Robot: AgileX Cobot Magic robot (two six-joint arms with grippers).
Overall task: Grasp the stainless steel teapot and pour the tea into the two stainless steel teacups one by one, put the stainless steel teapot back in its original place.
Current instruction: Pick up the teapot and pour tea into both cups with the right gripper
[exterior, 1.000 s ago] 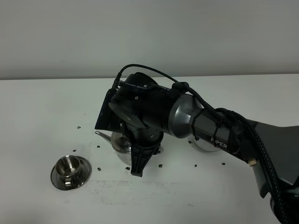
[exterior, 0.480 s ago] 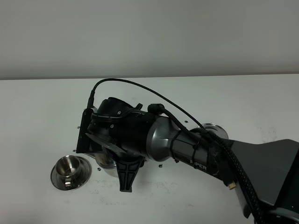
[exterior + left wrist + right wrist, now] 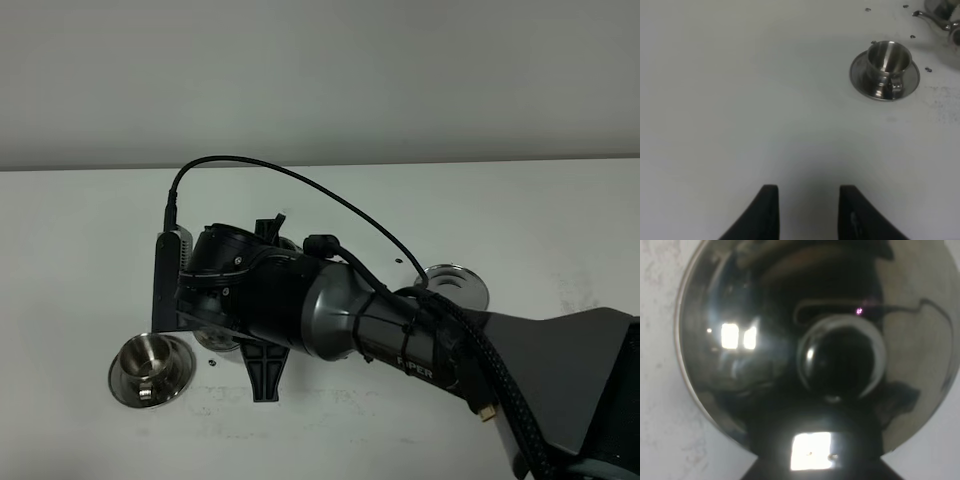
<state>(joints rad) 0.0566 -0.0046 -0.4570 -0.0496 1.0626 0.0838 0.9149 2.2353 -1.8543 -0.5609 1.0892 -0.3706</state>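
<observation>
My right gripper (image 3: 264,392) has reached across to the left and is shut on the stainless steel teapot. Only a sliver of the teapot (image 3: 213,341) shows under the black wrist. In the right wrist view the teapot's lid and knob (image 3: 840,357) fill the frame, with the dark gripper (image 3: 815,465) at its edge. One stainless steel teacup (image 3: 148,357) (image 3: 888,56) stands on its saucer (image 3: 860,80) just left of the teapot. The thin spout (image 3: 932,17) points toward it. No tea shows. My left gripper (image 3: 807,200) hovers open over bare table, well away from the cup.
A round steel saucer (image 3: 455,284) lies right of the arm; I cannot tell whether a cup stands on it. Small dark specks (image 3: 928,69) dot the white table (image 3: 80,230) around the cup. The right arm's cable (image 3: 300,185) arches above the wrist.
The right arm has carried the teapot to the left and toward the front, close to the teacup, and its wrist has turned. The saucer on the right has come into view. The left gripper is unmoved.
</observation>
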